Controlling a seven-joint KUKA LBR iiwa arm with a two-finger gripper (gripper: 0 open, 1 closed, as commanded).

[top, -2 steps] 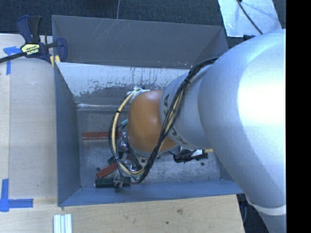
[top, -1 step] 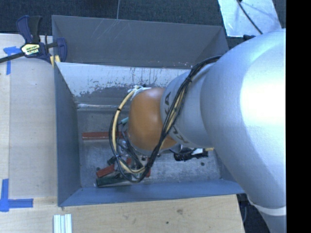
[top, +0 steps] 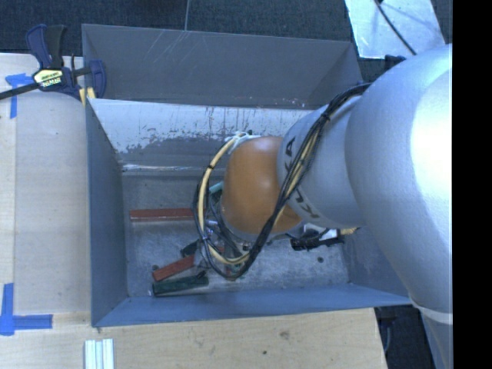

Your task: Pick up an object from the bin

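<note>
My gripper [top: 216, 246] is low in the front middle of the bin, its dark body showing under the arm's end amid cables. Just left of it lie a small reddish-brown piece [top: 175, 267] and, in front of that, a dark green-black tool-like piece [top: 181, 283] along the front wall. A long thin reddish-brown bar [top: 160, 214] lies flat further back on the left, pointing toward the gripper. I see nothing held.
A small black, white and yellow object [top: 317, 238] lies on the right of the bin floor, partly under the arm. The arm with its orange cover and looped cables hides the bin's middle and right. The bin's sloped walls stand close around.
</note>
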